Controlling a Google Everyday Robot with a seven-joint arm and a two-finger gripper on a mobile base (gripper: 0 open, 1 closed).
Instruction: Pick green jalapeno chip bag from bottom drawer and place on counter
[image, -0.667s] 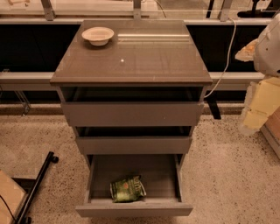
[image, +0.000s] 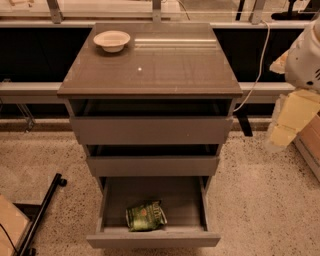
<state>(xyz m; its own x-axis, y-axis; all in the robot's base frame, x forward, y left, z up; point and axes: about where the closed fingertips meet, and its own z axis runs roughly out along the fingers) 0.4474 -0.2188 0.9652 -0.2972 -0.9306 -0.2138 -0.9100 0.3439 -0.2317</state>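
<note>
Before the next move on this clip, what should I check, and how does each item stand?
1. Bottom drawer pulled open: ok.
2. Green jalapeno chip bag lying in it, uncovered: ok.
3. Counter has bare room beside the bowl: ok.
4. Gripper above the bag: not ok; it hangs at the right, beside the cabinet.
5. Gripper ready to grasp: ok.
</note>
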